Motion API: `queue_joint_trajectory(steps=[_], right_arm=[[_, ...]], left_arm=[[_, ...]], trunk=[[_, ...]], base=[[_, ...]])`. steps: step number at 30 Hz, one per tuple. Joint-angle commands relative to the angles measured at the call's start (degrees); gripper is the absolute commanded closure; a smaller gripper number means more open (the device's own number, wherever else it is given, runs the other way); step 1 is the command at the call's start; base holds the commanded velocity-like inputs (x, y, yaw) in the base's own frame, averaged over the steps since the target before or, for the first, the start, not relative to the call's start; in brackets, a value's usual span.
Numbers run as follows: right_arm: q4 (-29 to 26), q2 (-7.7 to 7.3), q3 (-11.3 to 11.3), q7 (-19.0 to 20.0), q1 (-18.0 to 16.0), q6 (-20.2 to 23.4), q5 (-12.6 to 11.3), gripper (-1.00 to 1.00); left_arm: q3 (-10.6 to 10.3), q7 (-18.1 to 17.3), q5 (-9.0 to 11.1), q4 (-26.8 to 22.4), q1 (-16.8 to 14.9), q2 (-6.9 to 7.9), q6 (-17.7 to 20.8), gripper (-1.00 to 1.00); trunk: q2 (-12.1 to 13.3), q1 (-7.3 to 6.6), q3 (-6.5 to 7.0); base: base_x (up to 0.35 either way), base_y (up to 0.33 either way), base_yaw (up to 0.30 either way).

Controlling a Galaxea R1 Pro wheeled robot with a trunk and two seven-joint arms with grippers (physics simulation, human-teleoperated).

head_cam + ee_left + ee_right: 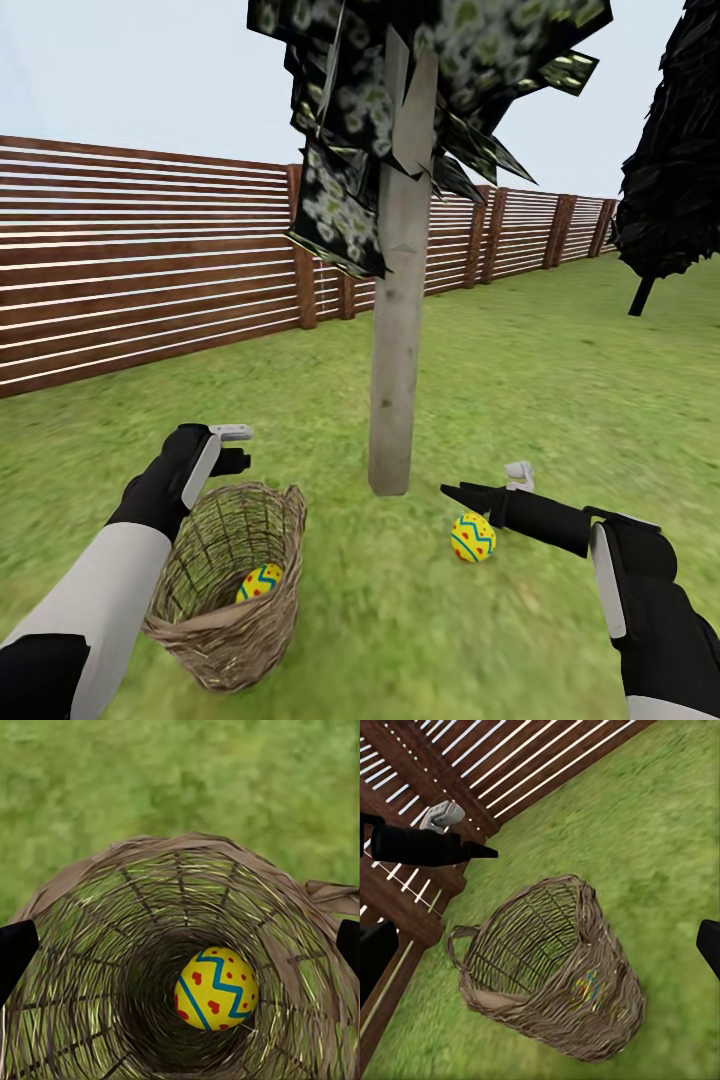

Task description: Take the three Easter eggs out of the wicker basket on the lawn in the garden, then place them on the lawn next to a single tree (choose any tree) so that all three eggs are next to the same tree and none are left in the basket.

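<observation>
One egg (216,988) deep inside basket (232,590), another (473,537) beside tree (400,330); left gripper (228,447) spread above rim, right gripper (488,484) spread, empty.

wicker basket (235,600): round, tan open weave, upright on the lawn (400,620) near the tree (400,330). egg in basket (216,988): yellow, red dots, blue zigzag, at the bottom. egg on grass (473,537): same pattern, just beside the pale trunk's base.

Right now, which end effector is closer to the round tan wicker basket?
Left. The left end effector hovers at the round tan wicker basket rim; the right end effector is off to the right of the pale tree trunk.
</observation>
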Motion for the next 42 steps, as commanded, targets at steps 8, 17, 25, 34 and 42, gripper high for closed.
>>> queue_joint_trajectory(steps=[8,17,25,34,42], right_arm=[[0.0,-0.04,-0.1,0.2,0.0,0.5,0.0,-1.0],[0.0,-0.04,-0.1,0.2,0.0,0.5,0.0,-1.0],[0.1,0.03,-0.1,0.0,0.0,0.5,0.0,-1.0],[0.1,0.03,-0.1,0.0,0.0,0.5,0.0,-1.0],[0.2,0.0,-0.1,-0.2,0.0,0.5,0.0,-1.0]], left_arm=[[-0.2,0.2,0.6,0.0,0.0,0.12,0.2,-1.0],[-0.1,-0.1,0.6,1.0,0.0,0.13,0.3,-1.0],[-0.1,-0.2,1.0,8.9,-0.2,0.22,0.2,-1.0],[-0.1,-0.3,1.1,12.4,-1.1,1.75,0.4,-1.0],[-0.1,-0.3,1.1,12.6,-1.4,3.37,0.7,-1.0]], trunk=[[-0.1,0.04,-0.5],[-0.2,0.27,-2.49],[-0.3,0.48,-4.27],[-0.4,0.71,-6.26],[-0.5,0.92,-8.03]], base=[[0.008,0.003,0.0],[0.0,0.0,0.0],[0.0,0.0,0.0],[0.0,0.0,0.0],[0.0,0.0,0.0]])
